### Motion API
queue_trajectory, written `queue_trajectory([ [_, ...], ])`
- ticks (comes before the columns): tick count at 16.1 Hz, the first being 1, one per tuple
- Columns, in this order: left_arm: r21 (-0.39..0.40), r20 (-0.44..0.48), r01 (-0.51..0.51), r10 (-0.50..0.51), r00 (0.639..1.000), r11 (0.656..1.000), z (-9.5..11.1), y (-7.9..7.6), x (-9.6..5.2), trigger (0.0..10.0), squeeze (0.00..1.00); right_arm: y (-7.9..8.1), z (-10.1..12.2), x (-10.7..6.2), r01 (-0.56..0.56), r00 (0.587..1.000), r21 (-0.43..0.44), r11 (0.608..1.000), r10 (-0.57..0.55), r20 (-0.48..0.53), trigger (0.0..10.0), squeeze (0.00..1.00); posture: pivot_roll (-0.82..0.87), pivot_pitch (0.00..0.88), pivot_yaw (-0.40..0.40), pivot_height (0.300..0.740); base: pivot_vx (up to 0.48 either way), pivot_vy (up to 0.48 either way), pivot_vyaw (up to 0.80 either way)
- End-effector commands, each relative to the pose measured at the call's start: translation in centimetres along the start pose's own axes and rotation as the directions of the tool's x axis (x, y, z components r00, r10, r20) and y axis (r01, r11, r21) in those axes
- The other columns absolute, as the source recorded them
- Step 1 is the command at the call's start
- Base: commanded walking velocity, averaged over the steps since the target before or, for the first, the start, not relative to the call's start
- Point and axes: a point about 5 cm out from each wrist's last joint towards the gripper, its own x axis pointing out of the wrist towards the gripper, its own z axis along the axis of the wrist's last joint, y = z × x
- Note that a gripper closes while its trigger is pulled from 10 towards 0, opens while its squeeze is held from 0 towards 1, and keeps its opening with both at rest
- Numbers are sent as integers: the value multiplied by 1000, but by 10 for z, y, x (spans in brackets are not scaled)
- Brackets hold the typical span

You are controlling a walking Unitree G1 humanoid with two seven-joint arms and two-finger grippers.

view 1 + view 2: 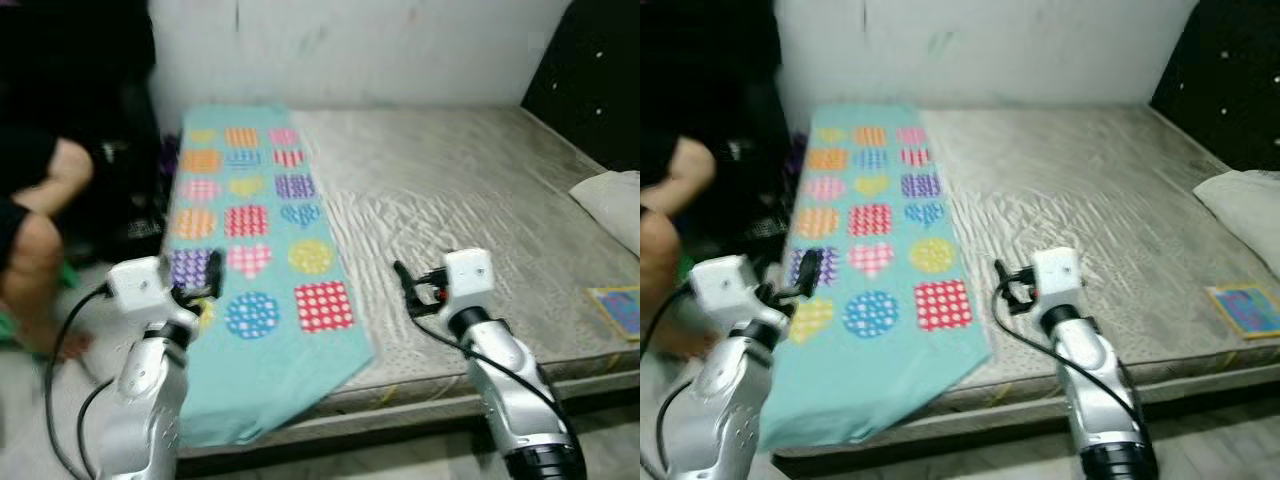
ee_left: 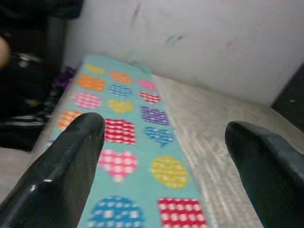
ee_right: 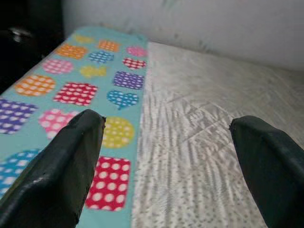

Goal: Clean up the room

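My left gripper hovers spread wide over the teal patterned blanket, which lies along the bed at my eleven o'clock. My right gripper, likewise spread, hangs above the bare mattress beside it.

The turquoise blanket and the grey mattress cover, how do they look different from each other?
The turquoise blanket is bright, printed with dotted hearts, circles and squares; the grey mattress cover is finely speckled and pale. The blanket covers a strip along the robot's left side, its corner hanging over the near edge; the mattress cover spans the rest, lightly wrinkled. Both lie flat on the same bed.
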Motion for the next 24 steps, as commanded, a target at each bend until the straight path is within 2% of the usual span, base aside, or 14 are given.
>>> queue_trajectory([
  [1, 10, 16, -14, 14, 1000, 1000, 5, 6, -1, 10000, 0, 6, 7, 4, -18, 1000, 4, 1000, 17, 20, 10000, 0, -77, 18, -47, 740, 281, 0, 0],
  [4, 13, 13, -17, 17, 1000, 1000, 4, 7, -1, 10000, 0, 5, 6, 4, -15, 1000, 2, 1000, 15, 20, 10000, 0, -76, 17, -45, 740, 262, 0, 0],
  [12, -13, 8, -40, 41, 999, 999, 3, 7, 1, 10000, 0, 2, 4, 3, -8, 1000, -4, 1000, 8, 14, 10000, 0, -76, 17, -46, 740, 0, 0, 0],
  [24, -13, 7, -41, 41, 999, 999, 3, 7, 1, 10000, 0, 2, 4, 3, -8, 1000, -5, 1000, 8, 14, 10000, 0, -76, 17, -46, 740, 0, 0, 0],
])
